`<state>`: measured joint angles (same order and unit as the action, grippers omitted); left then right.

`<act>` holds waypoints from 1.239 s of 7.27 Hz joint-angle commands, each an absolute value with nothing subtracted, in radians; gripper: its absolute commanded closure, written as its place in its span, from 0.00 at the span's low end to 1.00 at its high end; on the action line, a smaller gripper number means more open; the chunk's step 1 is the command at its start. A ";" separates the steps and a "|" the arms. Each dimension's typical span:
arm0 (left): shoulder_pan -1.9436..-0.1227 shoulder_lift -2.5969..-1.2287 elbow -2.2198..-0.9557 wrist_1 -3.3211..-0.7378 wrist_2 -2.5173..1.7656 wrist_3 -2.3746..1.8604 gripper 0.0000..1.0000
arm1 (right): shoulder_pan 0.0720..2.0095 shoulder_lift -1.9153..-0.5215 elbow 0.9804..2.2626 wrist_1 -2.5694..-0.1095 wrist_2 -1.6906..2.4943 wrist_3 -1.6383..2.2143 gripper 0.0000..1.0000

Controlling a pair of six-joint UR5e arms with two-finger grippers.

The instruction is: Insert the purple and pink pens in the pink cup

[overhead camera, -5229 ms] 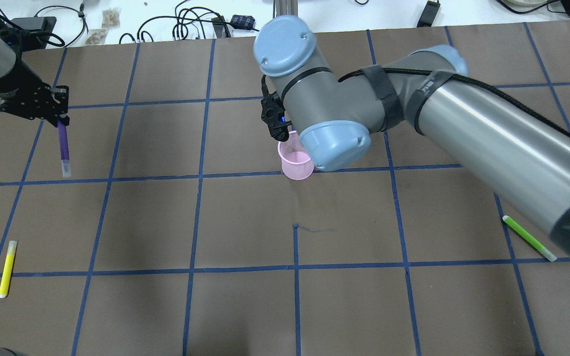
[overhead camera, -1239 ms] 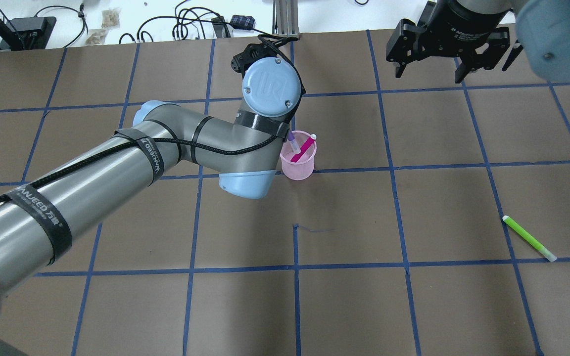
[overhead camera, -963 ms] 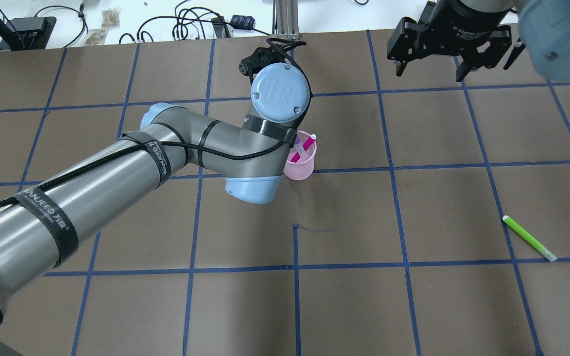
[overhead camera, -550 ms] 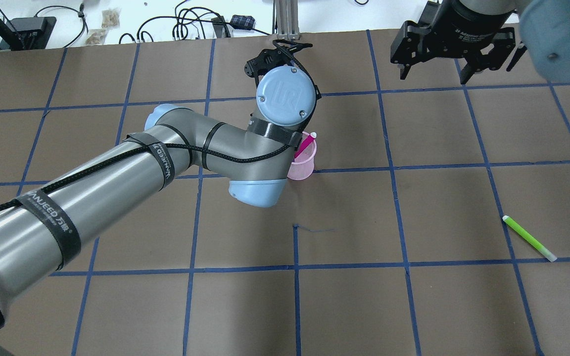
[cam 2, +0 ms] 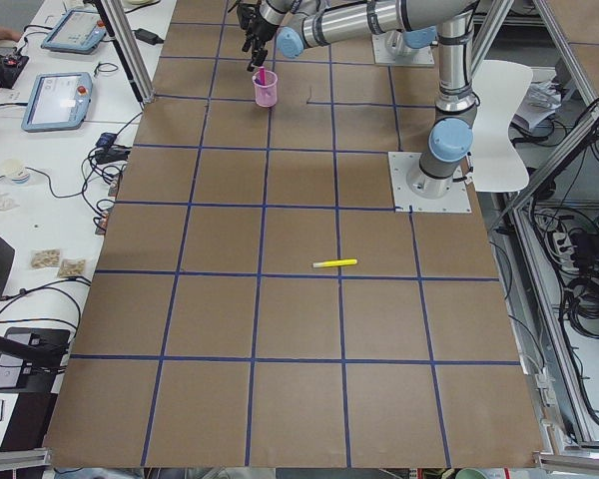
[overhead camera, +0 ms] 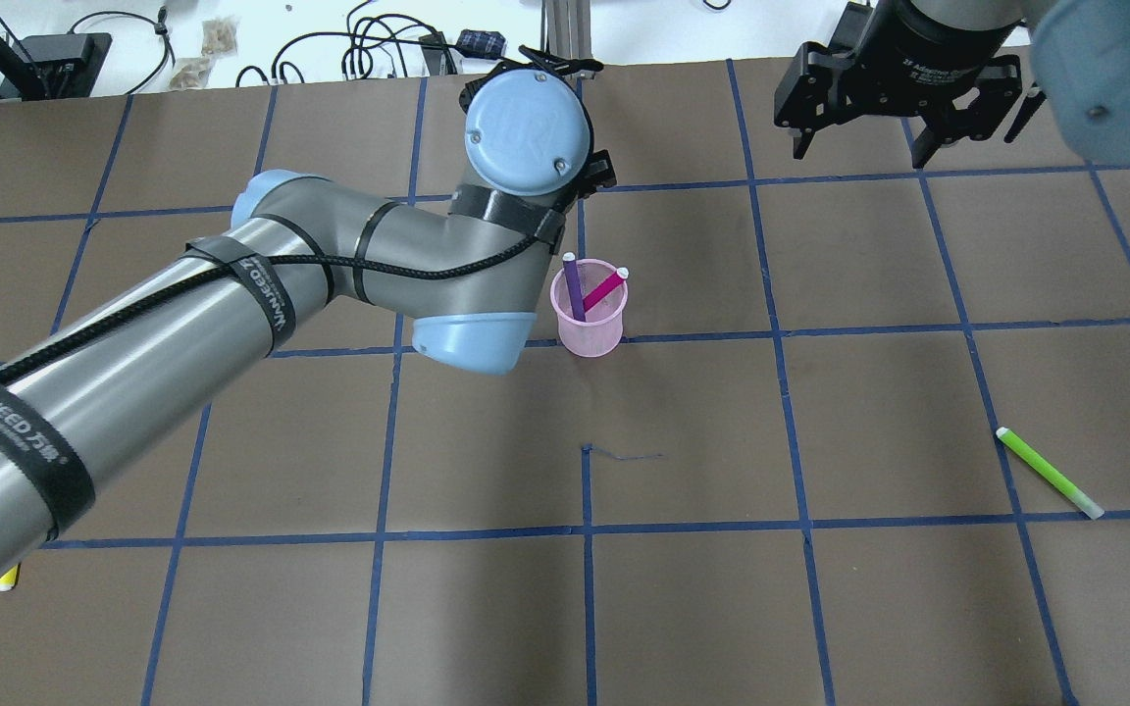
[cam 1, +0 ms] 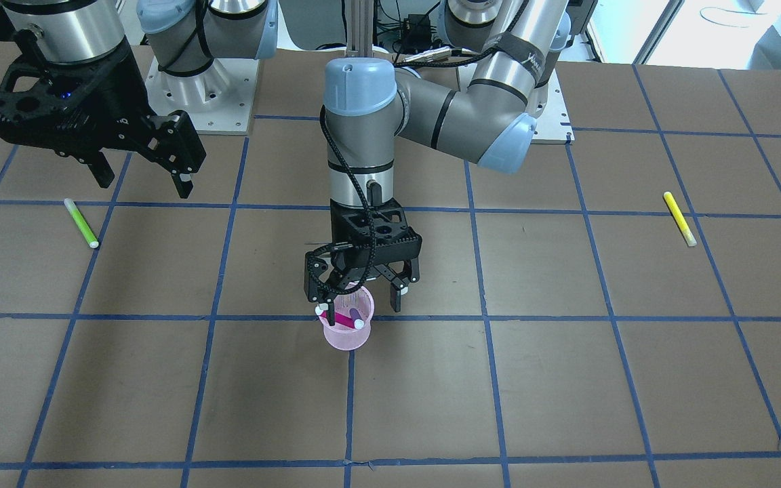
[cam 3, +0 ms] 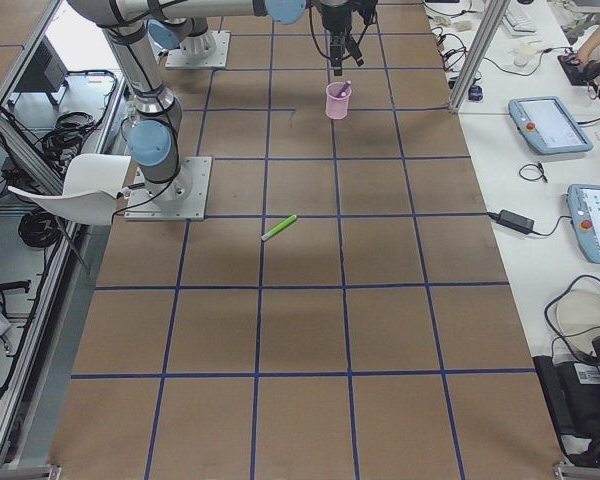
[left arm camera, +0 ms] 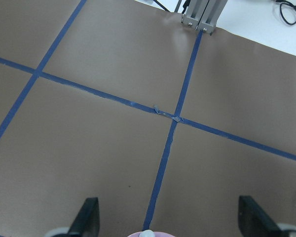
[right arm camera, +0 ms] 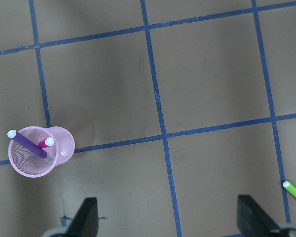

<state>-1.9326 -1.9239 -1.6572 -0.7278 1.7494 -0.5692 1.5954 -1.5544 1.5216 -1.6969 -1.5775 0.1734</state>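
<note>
Pink cup (overhead camera: 587,319): upright near mid-tabletop, just beside a blue tape crossing, mouth up.
Purple pen (overhead camera: 573,286): inside the cup, lower end down in it, white-tipped top above the rim. In the overhead view it leans toward 12 o'clock.
Pink pen (overhead camera: 604,288): inside the same cup, beside the purple pen low down, top resting toward the rim at about 1 o'clock.
Left fingers (cam 1: 396,288): spread apart and holding nothing. They hang well above the cup mouth, and the front-facing view shows no contact with either pen.
Right fingers (cam 1: 177,152): spread wide and empty. They sit well apart from the cup, at about 2 o'clock of it in the overhead view.
Governing relation: the cup lies below the left fingers and nearer the robot. The left wrist view shows its rim and one white pen tip at 6 o'clock of the frame, midway between the two fingers. Both pens' long axes run steeply upward, so their tops point into the gap between the fingers.
Nearer arm: the left, by a wide margin.
Task status (judgement): both named pens are housed, and nothing is left to insert.
Next move (judgement): the left arm should lift clear, upward in line with the pens. A sideways sweep risks a finger catching a pen top and tipping the light cup.
Other items: green pen (overhead camera: 1049,472) at 4 o'clock of the cup, and yellow pen (cam 1: 679,218) toward 8 o'clock in overhead terms. Both lie flat on the tabletop, well apart from the cup, and are not called for.
</note>
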 commanded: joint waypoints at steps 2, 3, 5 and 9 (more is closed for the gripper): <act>-1.697 -1.815 -1.542 -1.221 1.528 -0.340 0.00 | 1.592 -1.545 1.520 -1.704 -1.569 0.184 0.00; -1.636 -1.780 -1.526 -1.346 1.540 -0.210 0.00 | 1.589 -1.543 1.520 -1.707 -1.569 0.184 0.00; -1.516 -1.699 -1.545 -1.472 1.546 0.042 0.00 | 1.589 -1.543 1.520 -1.709 -1.571 0.186 0.00; -1.505 -1.534 -1.687 -1.483 1.548 0.055 0.00 | 1.588 -1.543 1.520 -1.712 -1.571 0.186 0.00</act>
<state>-1.5049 -1.5819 -1.6499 -1.4802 1.5444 0.0627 1.5877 -1.5427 1.5206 -1.7117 -1.5704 0.1851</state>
